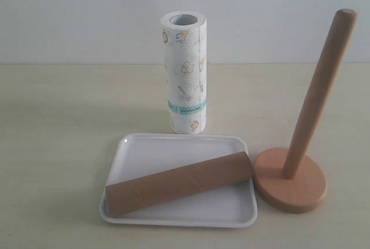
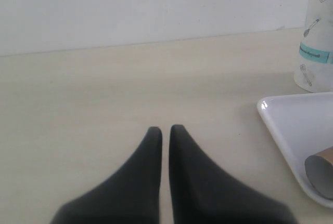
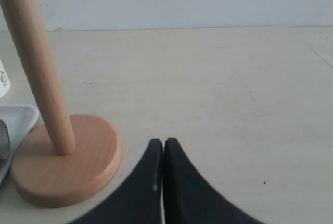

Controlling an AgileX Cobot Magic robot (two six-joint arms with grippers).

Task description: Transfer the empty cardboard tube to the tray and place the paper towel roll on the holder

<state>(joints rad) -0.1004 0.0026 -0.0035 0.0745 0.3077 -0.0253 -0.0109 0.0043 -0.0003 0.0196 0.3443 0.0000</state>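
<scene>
Exterior view, clock positions taken from the tray [image 1: 173,152].

- Cardboard tube [image 1: 179,182] lay inside the tray on a slant, running from 8 o'clock to 2 o'clock, with both ends reaching the rim. That half of the task looked done.
- Paper towel roll [image 1: 185,73] stood upright on the desk [image 1: 58,116] at 12 o'clock, just behind the far rim, core hole facing up.
- Holder [image 1: 292,182] sat at 3 o'clock with its pole bare. Its base was just beside the tray rim; contact could not be told.
- Left fingers [image 2: 159,136] were together with nothing between them, well above bare desk off the tray's 9 o'clock side.
- Right fingers [image 3: 160,146] were pressed together and empty, near the holder base.

Step in hand (judgement): put the roll on the pole. Spread the fingers wide, since the roll is thick. Take it around the middle so that it hangs plumb, then raise it until its lower end is above the rounded tip. Centre the core over the tip before lowering straight down. A slanted entry would likely jam the core or tip the stand.

Edges and room: the roll's foot was close to the tray's far rim, so lift before moving sideways. The tube's 2 o'clock end neared the base. Open desk lay at 9 o'clock and beyond 3 o'clock.
</scene>
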